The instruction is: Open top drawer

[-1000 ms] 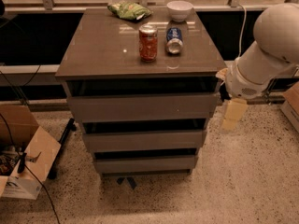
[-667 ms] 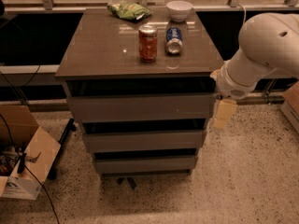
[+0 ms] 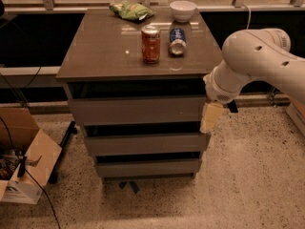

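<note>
The top drawer (image 3: pixel 138 109) is the widest of three grey-brown flat fronts in the cabinet under the glossy tabletop (image 3: pixel 105 51). Its front sits flush in the cabinet, with a dark gap above it. Two narrower drawer fronts (image 3: pixel 145 143) lie below it. My gripper (image 3: pixel 211 118) hangs pointing down from the white arm (image 3: pixel 252 56), right at the top drawer's right end, level with its lower edge. It holds nothing that I can see.
On the tabletop stand a red can (image 3: pixel 150 44), a blue can lying on its side (image 3: pixel 177 40), a green chip bag (image 3: pixel 130 10) and a white bowl (image 3: pixel 183 10). An open cardboard box (image 3: pixel 26 161) and cables lie on the floor at the left.
My arm and gripper have moved left, from beside the cabinet to right against the top drawer's right end. The drawers have not moved.
</note>
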Tool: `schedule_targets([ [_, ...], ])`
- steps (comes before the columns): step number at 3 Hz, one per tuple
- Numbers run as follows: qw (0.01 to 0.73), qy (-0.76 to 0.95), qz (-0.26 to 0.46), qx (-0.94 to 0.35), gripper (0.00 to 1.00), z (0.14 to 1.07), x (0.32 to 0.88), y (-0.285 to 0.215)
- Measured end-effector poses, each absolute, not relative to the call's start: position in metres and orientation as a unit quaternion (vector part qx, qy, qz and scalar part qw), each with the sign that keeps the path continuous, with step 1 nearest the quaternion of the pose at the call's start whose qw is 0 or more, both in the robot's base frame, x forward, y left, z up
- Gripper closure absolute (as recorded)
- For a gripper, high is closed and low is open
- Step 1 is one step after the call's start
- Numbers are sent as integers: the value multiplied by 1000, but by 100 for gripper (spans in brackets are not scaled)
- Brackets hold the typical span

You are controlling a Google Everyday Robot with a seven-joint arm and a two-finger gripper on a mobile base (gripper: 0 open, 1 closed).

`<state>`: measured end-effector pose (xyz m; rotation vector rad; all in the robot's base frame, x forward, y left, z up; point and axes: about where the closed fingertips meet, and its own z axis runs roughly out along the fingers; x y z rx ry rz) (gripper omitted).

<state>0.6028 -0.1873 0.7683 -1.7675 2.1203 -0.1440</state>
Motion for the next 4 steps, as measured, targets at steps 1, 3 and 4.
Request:
schedule_targets([
  [1,207,752,-41,-624,0,754,621,-173],
  [3,199,754,6,-626,0,705,634,-148],
  [4,195,759,20,-621,0,691,637,-146],
])
